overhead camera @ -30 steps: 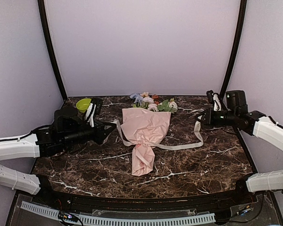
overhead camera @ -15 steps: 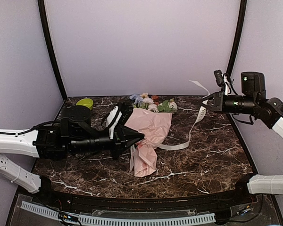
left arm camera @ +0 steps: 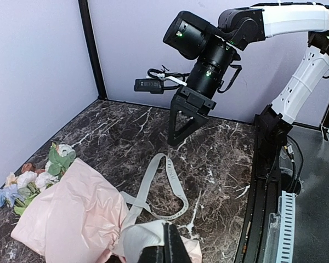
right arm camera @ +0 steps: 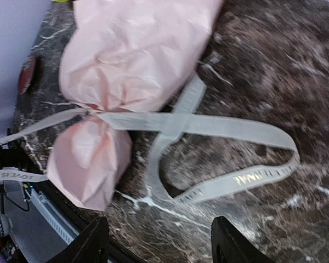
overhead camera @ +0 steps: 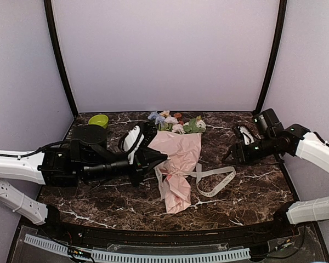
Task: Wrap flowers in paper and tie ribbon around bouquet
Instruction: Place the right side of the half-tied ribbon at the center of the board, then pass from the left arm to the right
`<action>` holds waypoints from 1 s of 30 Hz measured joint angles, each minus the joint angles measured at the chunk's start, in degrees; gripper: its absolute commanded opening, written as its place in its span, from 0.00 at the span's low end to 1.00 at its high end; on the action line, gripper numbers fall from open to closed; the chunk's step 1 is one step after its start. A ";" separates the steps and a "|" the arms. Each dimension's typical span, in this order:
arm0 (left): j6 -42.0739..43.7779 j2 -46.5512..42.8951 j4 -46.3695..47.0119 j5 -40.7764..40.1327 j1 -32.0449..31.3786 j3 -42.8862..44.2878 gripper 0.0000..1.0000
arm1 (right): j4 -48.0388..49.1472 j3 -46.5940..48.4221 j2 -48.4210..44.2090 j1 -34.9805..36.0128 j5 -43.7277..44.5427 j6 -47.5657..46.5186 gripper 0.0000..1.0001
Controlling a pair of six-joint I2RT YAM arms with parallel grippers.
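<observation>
- Opening the right jaws wide, low over the surface (overhead camera: 252,186) to the right of the bouquet (overhead camera: 178,156), and holding nothing in them.
- Dropping the ribbon (overhead camera: 216,178) into a slack loop on the marble, crossing over itself just beside the pinched neck of the paper.
- Pinching the left jaws fully shut on the other end of the ribbon, well above that neck, near the middle of the surface.
- Lying with the flowers (overhead camera: 175,123) at the far, wide end of the cone, and pointing the narrow tail toward the near edge.
- Reading the wrap as done and the first crossing of the ribbon as laid. Lacking a tightened knot so far, and probably needing a fresh grasp on the loose end.
- Differing from half a second earlier: bringing the right arm (overhead camera: 296,139) down from high up, where it was pulling the ribbon up through the air.
- Differing also in the bouquet: swinging its tail a little to the right and nearer.
- Risking a loosened wrap around the neck with the loop this floppy.
</observation>
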 measured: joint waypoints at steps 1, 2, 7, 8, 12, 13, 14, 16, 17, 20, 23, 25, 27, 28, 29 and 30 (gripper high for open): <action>0.46 -0.44 0.20 -0.66 0.09 -0.37 0.00 | 2.03 1.09 0.81 0.98 -0.92 -0.61 0.63; 0.85 -0.83 0.31 -1.05 0.26 -0.66 0.00 | 4.15 1.90 1.64 2.10 -1.99 -1.20 0.63; 1.57 -2.27 1.18 -0.85 3.82 -1.62 0.00 | 23.65 4.66 10.23 13.40 -10.75 -6.95 0.64; 1.55 -2.27 1.33 -0.68 4.90 -1.64 0.00 | 27.28 5.11 12.59 15.17 -12.39 -8.28 0.64; 1.75 -2.03 2.43 -0.26 8.63 -1.64 0.00 | 38.01 8.04 22.99 18.99 -19.06 -13.68 0.65; 1.92 -1.90 2.86 -0.04 9.20 -1.64 0.00 | 39.41 8.76 25.03 19.10 -20.09 -14.78 0.64; 2.03 -1.84 3.10 0.20 9.42 -1.64 0.00 | 40.28 9.42 26.51 19.08 -20.85 -15.56 0.64; 2.21 -1.73 3.76 1.27 10.51 -1.64 0.00 | 41.86 11.96 30.45 19.08 -23.37 -17.49 0.62; 2.25 -1.73 4.00 1.81 10.91 -1.64 0.00 | 42.53 13.33 32.28 19.08 -24.35 -18.14 0.60; 2.40 -1.36 4.59 3.02 12.33 -1.64 0.00 | 44.28 16.17 36.39 19.08 -25.99 -19.32 0.48; 2.54 -0.63 5.03 3.78 13.44 -1.64 0.00 | 45.59 16.52 38.07 19.08 -27.21 -19.37 0.27; 2.56 -0.31 5.03 4.35 13.84 -1.64 0.00 | 46.49 16.55 39.01 19.08 -28.11 -18.97 0.18; 2.54 0.00 5.01 4.92 14.32 -1.64 0.00 | 47.43 16.50 39.56 19.08 -28.85 -18.34 0.16; 2.51 0.07 5.01 5.14 14.53 -1.64 0.00 | 47.87 16.46 39.67 19.08 -29.29 -17.88 0.16; 2.51 0.09 5.03 5.31 14.69 -1.64 0.00 | 48.37 16.44 39.74 19.08 -29.57 -17.59 0.16; 2.45 0.09 5.05 5.73 14.86 -1.64 0.00 | 49.20 16.31 39.74 19.08 -29.64 -17.14 0.17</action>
